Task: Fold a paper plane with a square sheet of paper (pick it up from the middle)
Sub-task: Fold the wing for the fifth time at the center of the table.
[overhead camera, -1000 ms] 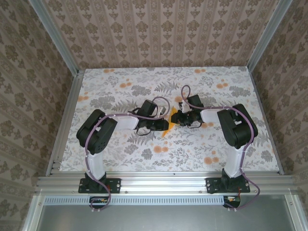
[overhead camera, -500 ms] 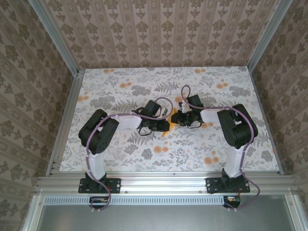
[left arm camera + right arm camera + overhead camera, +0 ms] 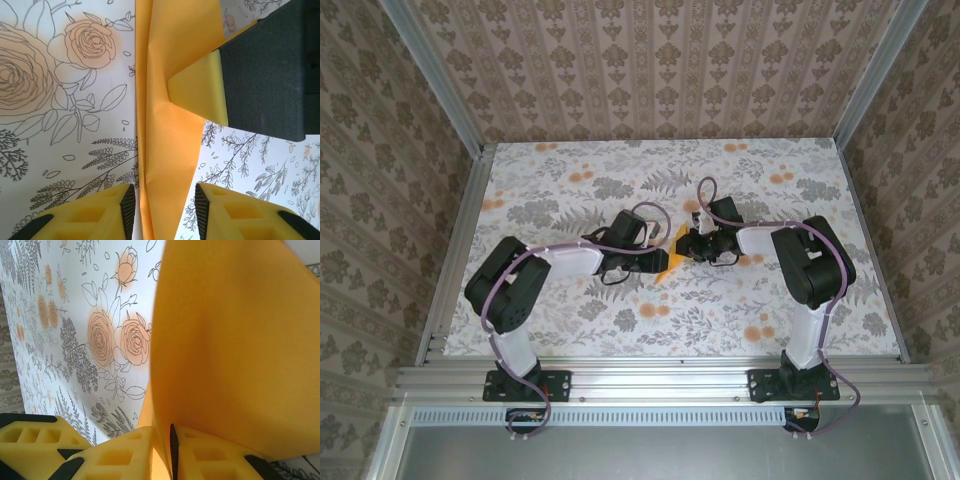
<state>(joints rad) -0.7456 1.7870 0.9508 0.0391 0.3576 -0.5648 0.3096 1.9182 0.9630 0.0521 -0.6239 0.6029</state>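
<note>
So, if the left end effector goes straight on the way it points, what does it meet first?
Probably the folded orange paper, which runs between the left end effector's open fingers. Beyond it stands the right end effector's yellow fingertip, though depth is unclear.

Plain orange-yellow paper (image 3: 165,140) — table (image 3: 570,310) white, grey leaves, orange roses.

one folded orange paper (image 3: 170,125), two grippers (image 3: 164,196) (image 3: 167,434)

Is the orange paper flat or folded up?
Folded. The paper is a narrow shape with a long crease running down it, and the right gripper pinches it.
</note>
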